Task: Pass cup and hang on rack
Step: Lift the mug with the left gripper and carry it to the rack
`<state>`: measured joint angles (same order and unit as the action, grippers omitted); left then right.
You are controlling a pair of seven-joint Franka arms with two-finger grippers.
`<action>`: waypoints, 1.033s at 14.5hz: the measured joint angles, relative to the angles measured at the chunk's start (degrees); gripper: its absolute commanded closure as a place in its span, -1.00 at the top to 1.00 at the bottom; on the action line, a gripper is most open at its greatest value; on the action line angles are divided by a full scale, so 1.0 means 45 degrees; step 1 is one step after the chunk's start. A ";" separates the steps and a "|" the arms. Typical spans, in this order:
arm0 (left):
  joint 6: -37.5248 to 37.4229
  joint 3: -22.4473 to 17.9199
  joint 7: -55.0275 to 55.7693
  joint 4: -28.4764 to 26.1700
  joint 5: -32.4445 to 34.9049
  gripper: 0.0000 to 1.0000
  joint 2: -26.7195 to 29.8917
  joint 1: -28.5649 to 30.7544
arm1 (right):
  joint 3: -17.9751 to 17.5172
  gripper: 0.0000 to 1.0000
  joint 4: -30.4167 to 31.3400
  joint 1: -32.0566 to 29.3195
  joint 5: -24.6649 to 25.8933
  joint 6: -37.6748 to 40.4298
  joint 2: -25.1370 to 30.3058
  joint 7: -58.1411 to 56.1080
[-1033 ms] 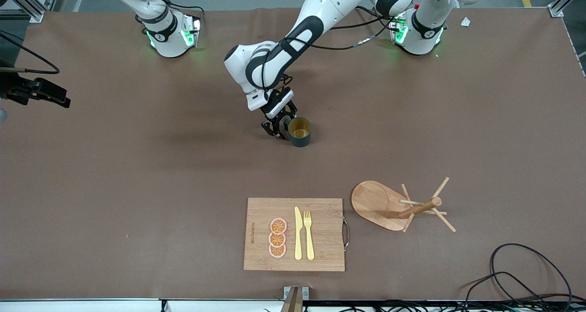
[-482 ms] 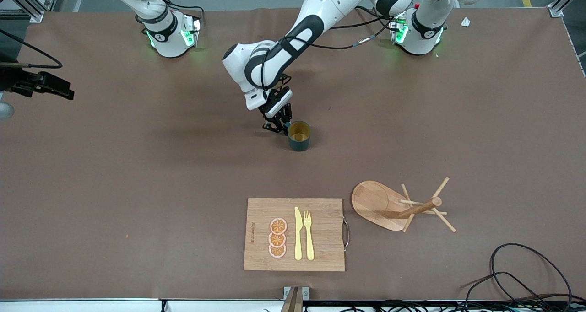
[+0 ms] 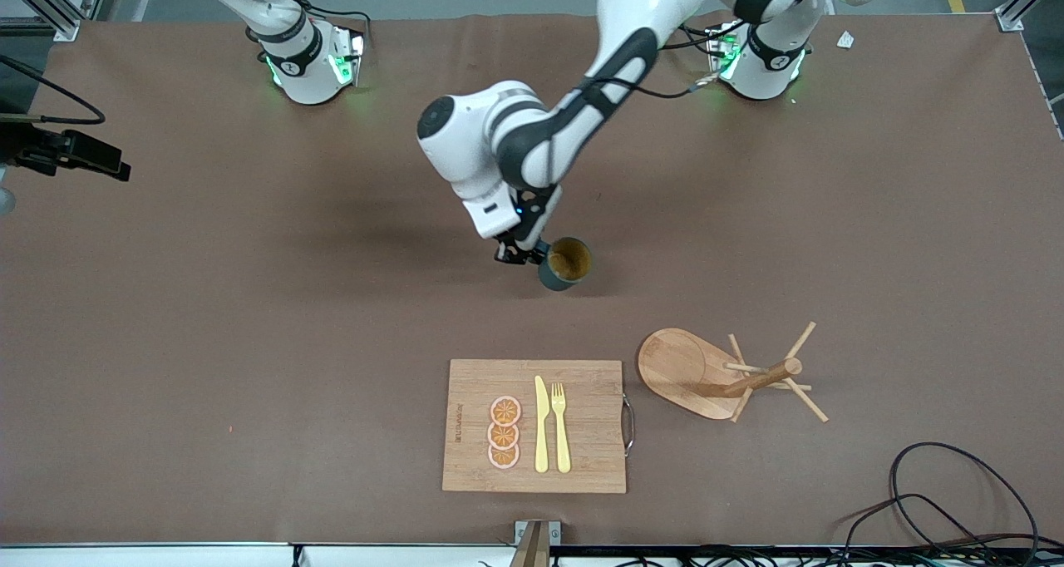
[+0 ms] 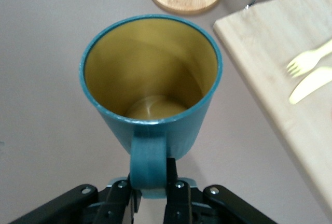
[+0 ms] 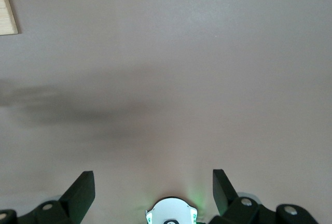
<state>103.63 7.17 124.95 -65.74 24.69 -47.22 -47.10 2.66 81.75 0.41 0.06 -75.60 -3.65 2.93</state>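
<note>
Cup: teal outside, smooth yellow inside, empty, tilted, lifted over table mid. Right gripper waits w/ fingers wide apart, holding nothing. Left gripper fingers clamped on cup's loop handle. Bamboo board carries orange slices, plastic knife, fork. Wooden rack, oval base, pegs bare.

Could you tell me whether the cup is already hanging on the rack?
No, the left end effector grips the cup by its handle, apart from the rack.

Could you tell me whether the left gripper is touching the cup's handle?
Touching: the left wrist view shows the left gripper with its fingers shut on the loop handle of the cup.
</note>
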 measured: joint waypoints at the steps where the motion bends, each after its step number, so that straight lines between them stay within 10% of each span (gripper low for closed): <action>1: 0.0250 0.0007 -0.0452 -0.0001 -0.0711 -0.99 0.0369 0.0569 | 0.0006 1.00 0.0015 0.0000 -0.0001 0.0000 0.0080 0.0000; 15: 0.5515 0.0114 -0.5396 -0.0122 -1.1057 -0.99 0.1971 0.5509 | 0.0035 1.00 0.1301 0.0000 0.0000 -0.0710 0.1935 -0.0008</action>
<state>128.45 7.68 100.67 -66.28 -25.07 -38.35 -22.31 2.82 87.60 0.41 0.06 -78.79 5.06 2.90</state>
